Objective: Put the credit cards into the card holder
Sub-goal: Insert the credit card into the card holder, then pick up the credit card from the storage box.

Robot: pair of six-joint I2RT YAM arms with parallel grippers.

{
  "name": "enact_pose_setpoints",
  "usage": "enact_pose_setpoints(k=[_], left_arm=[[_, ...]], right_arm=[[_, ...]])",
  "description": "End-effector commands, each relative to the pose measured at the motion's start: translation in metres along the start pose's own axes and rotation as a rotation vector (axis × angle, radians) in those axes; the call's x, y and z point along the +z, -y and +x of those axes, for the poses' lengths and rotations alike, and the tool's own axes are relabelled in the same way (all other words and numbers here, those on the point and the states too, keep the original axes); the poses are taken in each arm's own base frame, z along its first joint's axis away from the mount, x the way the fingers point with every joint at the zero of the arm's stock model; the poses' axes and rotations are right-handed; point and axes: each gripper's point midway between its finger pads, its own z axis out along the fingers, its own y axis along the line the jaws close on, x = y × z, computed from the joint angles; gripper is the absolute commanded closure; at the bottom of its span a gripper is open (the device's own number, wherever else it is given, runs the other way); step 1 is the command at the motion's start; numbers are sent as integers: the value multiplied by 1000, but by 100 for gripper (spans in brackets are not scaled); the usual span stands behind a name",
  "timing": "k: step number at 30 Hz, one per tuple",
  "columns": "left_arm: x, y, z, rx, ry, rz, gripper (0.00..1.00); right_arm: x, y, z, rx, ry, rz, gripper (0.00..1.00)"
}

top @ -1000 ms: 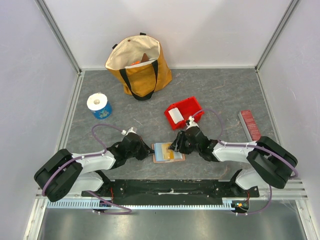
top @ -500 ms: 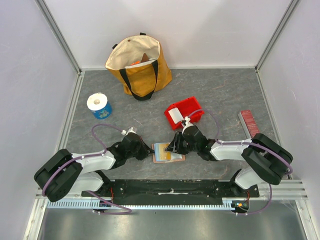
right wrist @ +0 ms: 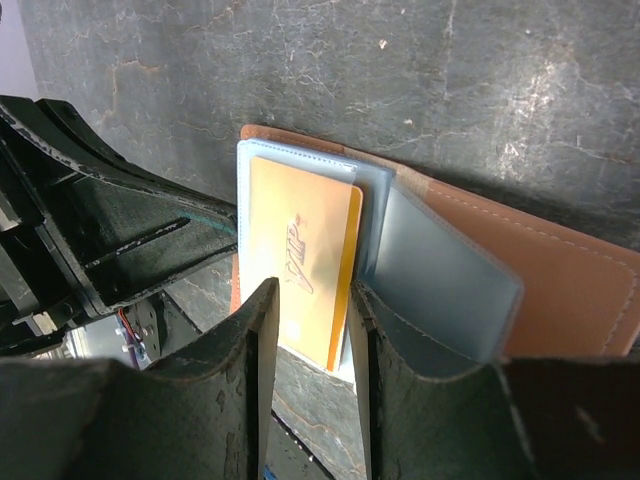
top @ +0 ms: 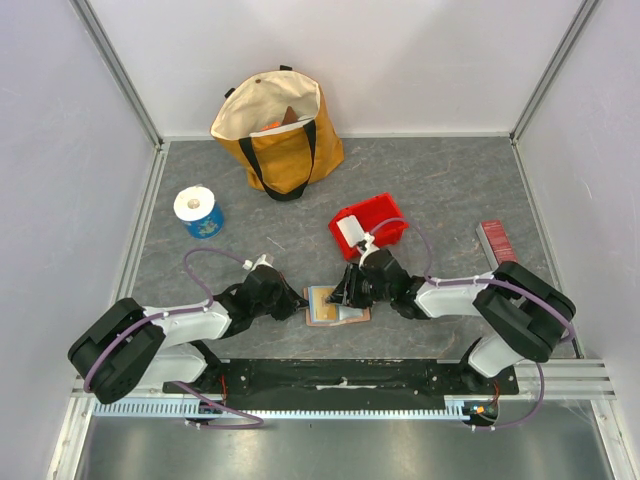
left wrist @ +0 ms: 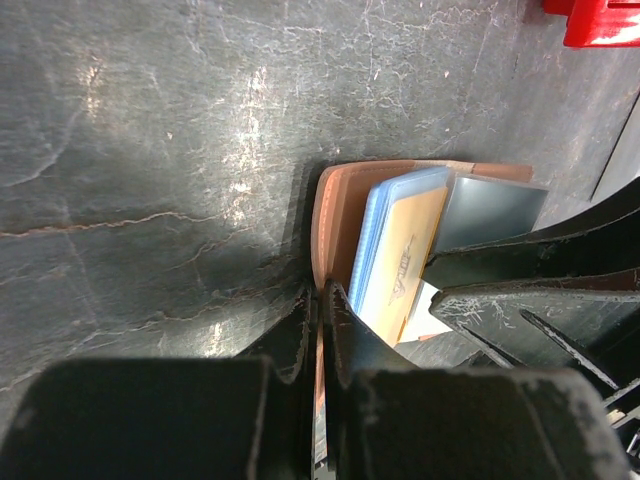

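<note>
Open card holder [top: 318,316] is lying flat near the 6 o'clock edge of the table [top: 450,190], right between my two arms. My left gripper [left wrist: 320,298] is clamped tight on its 9 o'clock rim, and you can see the tan leather squeezed between the fingers. The yellow card [right wrist: 300,250] sits face up in a clear sleeve with a light blue edge [right wrist: 372,185]. Both are on the half of the holder nearest that grip, next to a greyish see-through flap [right wrist: 440,270]. My right gripper [right wrist: 312,300] comes in from 3 o'clock, fingers a narrow gap apart with the yellow card's end in between — really gripping or only straddling, I can't tell. Red bin [top: 372,212] sits at 1 o'clock from the holder, apart from it.
</note>
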Motion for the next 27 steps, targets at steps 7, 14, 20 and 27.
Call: enact_pose_setpoints(k=[7,14,20,27], left_arm=[[-9,-6,-17,111,64,-94,98],[-11,4,-25,155,81,-103,98],[-7,13,-28,187,72,-99,98],[-5,16,-29,205,63,-97,98]], right_arm=[[-47,-29,-81,-262,196,105,34],[-81,-10,-186,-334,279,203,24],[-55,16,-222,-353,197,209,21],[-26,26,-232,-358,124,176,17]])
